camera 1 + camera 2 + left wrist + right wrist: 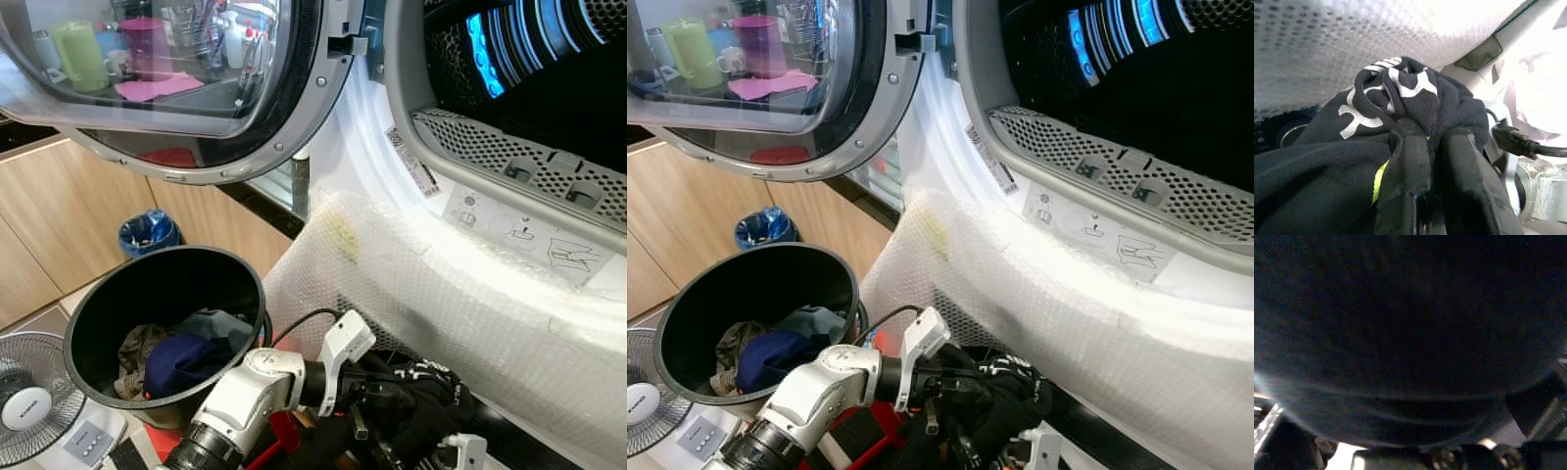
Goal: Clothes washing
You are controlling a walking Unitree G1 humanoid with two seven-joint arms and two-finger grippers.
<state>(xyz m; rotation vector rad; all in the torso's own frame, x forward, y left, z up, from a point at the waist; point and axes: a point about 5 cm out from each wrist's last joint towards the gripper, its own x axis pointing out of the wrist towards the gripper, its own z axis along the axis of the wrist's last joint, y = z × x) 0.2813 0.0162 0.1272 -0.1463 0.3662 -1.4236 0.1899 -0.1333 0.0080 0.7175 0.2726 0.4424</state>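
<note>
- Nearest the camera, the left gripper (1432, 147) has its two black fingers pinched tight on a fold of a black garment (426, 397) with white lettering and a sliver of yellow showing; the bundle hangs low in front of the washing machine (382, 117).
- The right gripper sits under the same dark cloth, its wrist view smothered by fabric; whether its fingers are open or closed cannot be told.
- Just beside the left arm, on the robot's left, stands a black bucket (103, 294) holding more clothes (181, 357), among them a dark blue piece and a grey-green one.
- A white fan (29, 401) stands at the lower left, next to the bucket.
- Right behind the garment, bubble wrap (441, 294) drapes over the machine's front below the drum opening, between the cloth and the drum (549, 69).
- The round door (186, 88) is swung open to the left, above the bucket.
- Farther back, a bin with a blue liner (147, 233) stands against wooden cabinets (59, 206).
</note>
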